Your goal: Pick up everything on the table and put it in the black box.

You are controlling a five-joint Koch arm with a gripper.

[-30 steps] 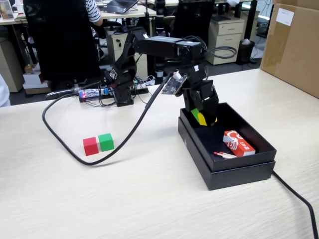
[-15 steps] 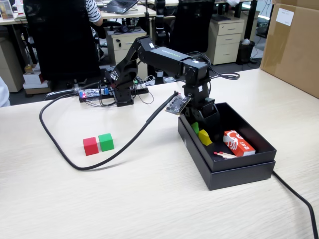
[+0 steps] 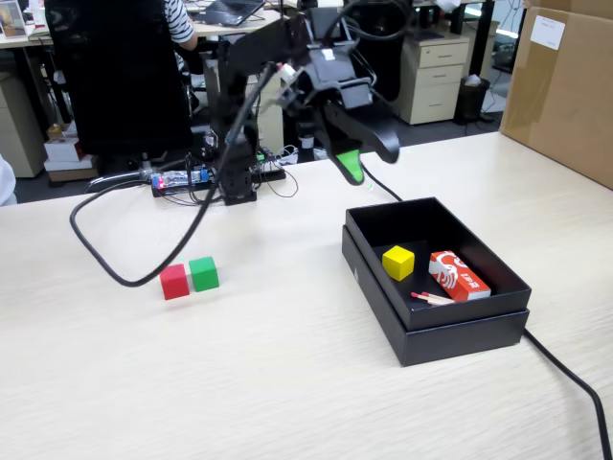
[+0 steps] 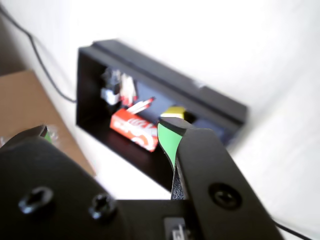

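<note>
Now the end effector (image 3: 369, 158) hangs high above the tabletop (image 3: 287, 383), jaws apart and empty. Inside the black box (image 3: 460, 326) sits the yellow cube (image 3: 397, 262); red cube (image 3: 173, 282) and green cube (image 3: 203, 273) touch on the tabletop.

A red-and-white matchbox (image 3: 460, 275) lies flat with loose matchsticks (image 3: 432, 298) just beside it — both also show blurred in the wrist view (image 4: 134, 129). A big brown carton (image 3: 560, 86) stands at the right edge. Behind — a black office chair (image 3: 120, 77) and pale drawer cabinets (image 3: 436, 77).
</note>
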